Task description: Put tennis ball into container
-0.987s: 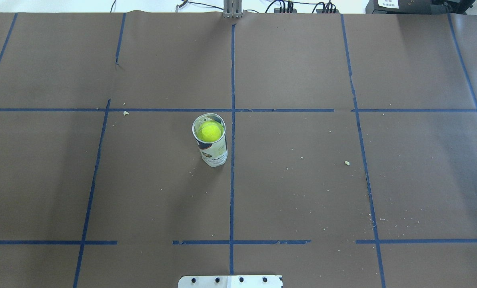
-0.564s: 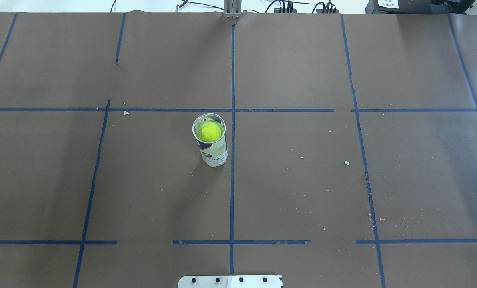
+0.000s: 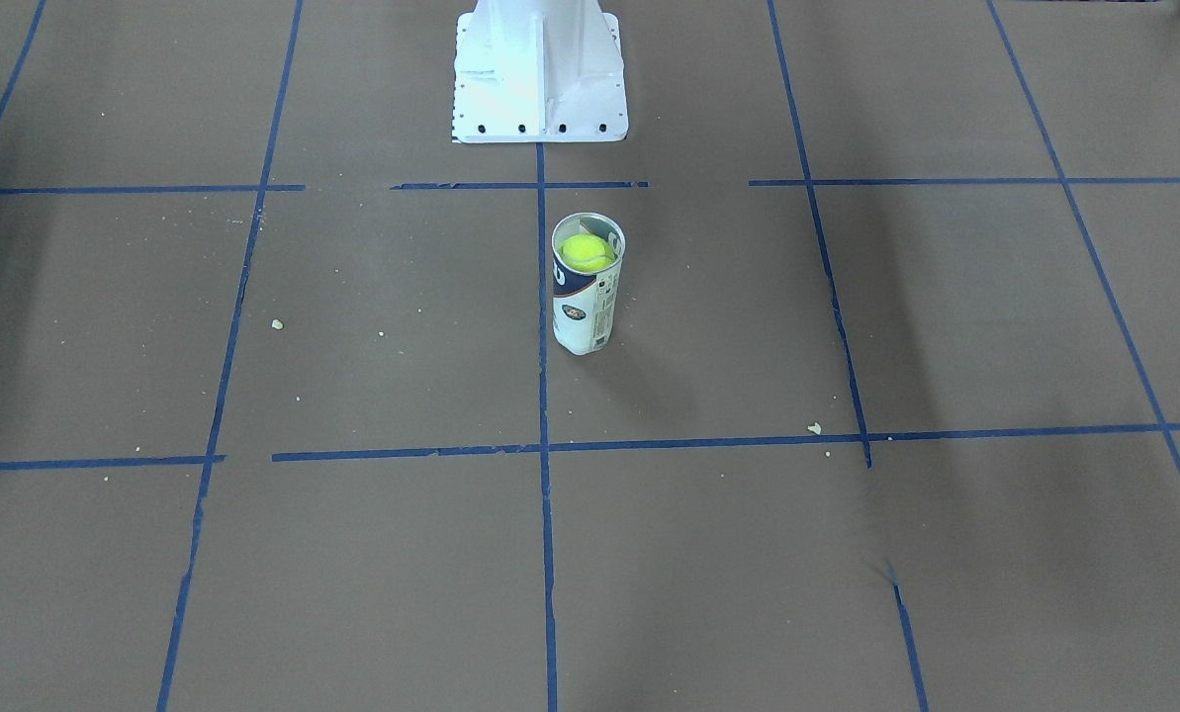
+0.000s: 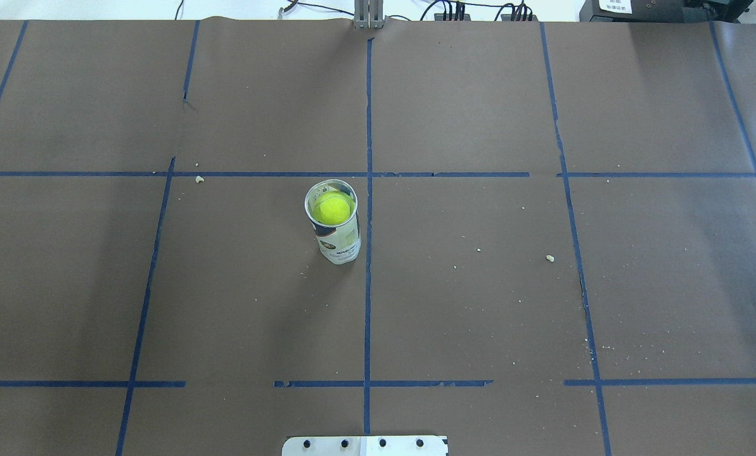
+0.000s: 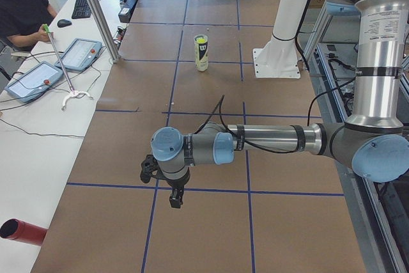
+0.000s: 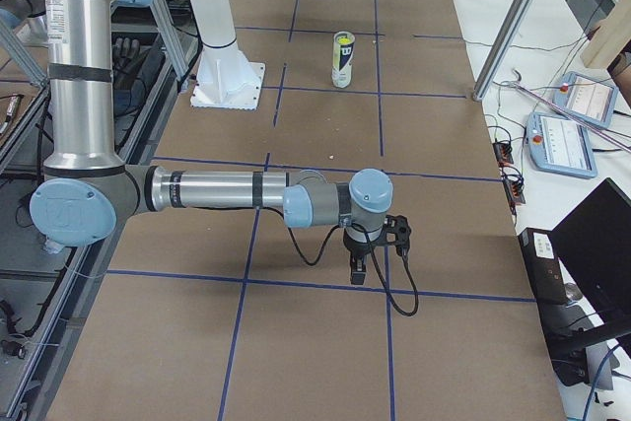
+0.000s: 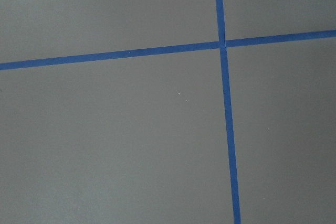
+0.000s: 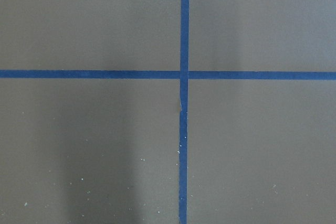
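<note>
The tennis ball point(image 4: 333, 209) point(image 3: 586, 251) sits inside the upright clear container point(image 4: 338, 244) point(image 3: 587, 307), near its open top, just left of the table's centre line in the overhead view. The can also shows far off in the side views point(image 5: 201, 55) point(image 6: 341, 64). My left gripper point(image 5: 176, 197) hangs over the brown paper at the table's left end, far from the can. My right gripper point(image 6: 358, 271) hangs likewise at the right end. Both show only in the side views, so I cannot tell whether they are open or shut. The wrist views show only paper and blue tape.
The white metal pedestal point(image 3: 540, 79) point(image 4: 365, 445) stands at the robot's edge behind the can. Brown paper with blue tape lines covers the table. An operator point(image 5: 22, 11) sits at a side desk with tablets point(image 5: 83, 52); a red cylinder point(image 5: 22, 231) lies by the table's left end.
</note>
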